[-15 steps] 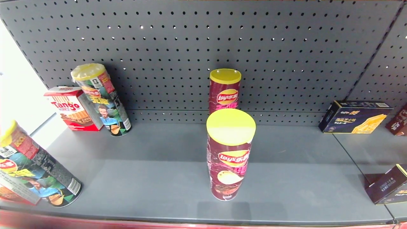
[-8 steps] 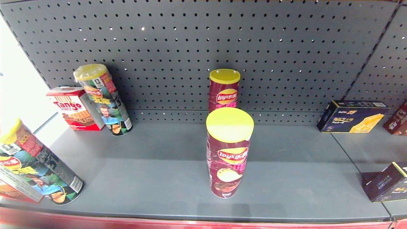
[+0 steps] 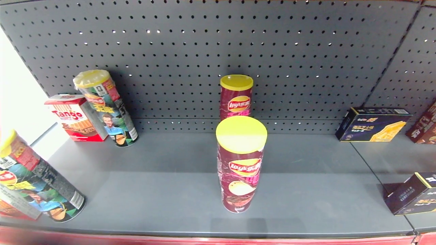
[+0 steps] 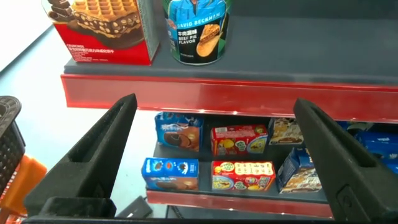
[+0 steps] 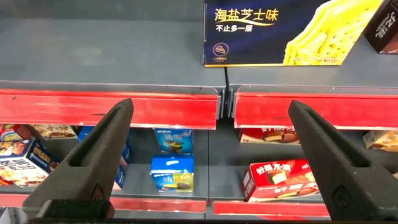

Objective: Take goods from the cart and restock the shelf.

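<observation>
Two maroon chip cans with yellow lids stand upright mid-shelf, the front can [image 3: 240,170] directly before the rear can [image 3: 235,97] at the pegboard. The grey shelf [image 3: 163,183] has bare room on both sides of them. My left gripper [image 4: 214,109] is open and holds nothing; it hangs in front of the red shelf edge [image 4: 249,96], below a wafer box [image 4: 102,28] and a colourful can [image 4: 196,31]. My right gripper [image 5: 211,109] is open too, facing the red edge [image 5: 112,102] under a dark blue cracker box [image 5: 286,31].
At the shelf's left stand a red wafer box [image 3: 73,117] and colourful cans at the back [image 3: 105,109] and front [image 3: 37,180]. Dark blue boxes sit at the right back [image 3: 373,124] and front [image 3: 410,194]. Lower shelves hold small snack boxes [image 4: 239,140] [image 5: 173,171].
The whole head picture has shifted slightly, so the camera moved. Nothing on the shelf has changed place.
</observation>
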`<state>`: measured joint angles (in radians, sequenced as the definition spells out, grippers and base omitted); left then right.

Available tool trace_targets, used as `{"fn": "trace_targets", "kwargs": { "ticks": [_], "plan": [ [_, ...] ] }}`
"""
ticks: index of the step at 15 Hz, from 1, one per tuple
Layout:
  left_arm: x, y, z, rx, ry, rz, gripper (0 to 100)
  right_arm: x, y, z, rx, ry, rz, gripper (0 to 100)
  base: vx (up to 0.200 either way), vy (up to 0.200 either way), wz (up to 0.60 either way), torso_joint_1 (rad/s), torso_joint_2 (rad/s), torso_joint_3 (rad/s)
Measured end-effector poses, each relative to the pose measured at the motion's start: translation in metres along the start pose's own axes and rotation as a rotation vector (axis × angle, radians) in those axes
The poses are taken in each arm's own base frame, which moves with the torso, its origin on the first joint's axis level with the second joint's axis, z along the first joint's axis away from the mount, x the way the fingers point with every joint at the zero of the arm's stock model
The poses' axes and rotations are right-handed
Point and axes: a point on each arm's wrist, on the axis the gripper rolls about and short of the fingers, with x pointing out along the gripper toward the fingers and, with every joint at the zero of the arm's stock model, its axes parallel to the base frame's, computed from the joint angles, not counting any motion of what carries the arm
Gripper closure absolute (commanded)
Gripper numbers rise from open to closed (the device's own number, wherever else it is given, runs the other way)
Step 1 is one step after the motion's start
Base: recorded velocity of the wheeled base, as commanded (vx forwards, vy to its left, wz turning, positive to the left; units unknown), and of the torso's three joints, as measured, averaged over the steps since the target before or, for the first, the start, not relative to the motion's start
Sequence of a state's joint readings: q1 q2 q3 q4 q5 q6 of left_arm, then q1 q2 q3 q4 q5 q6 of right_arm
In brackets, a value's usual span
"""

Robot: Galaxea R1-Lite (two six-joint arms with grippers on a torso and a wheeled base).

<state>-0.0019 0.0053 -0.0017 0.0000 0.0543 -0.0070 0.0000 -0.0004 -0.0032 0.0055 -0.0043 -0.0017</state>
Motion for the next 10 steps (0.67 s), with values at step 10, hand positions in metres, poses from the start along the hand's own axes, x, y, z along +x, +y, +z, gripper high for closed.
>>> {"fn": "trace_targets", "kwargs": {
  "ticks": [10],
  "plan": [
    [0.0, 0.0, 0.0, 0.0, 0.0, 0.001, 0, 0.0, 0.0, -0.0001, 0.0, 0.001, 0.0, 0, 0.0, 0.0, 0.0, 0.0, 0.0, 0.0]
  ]
}}
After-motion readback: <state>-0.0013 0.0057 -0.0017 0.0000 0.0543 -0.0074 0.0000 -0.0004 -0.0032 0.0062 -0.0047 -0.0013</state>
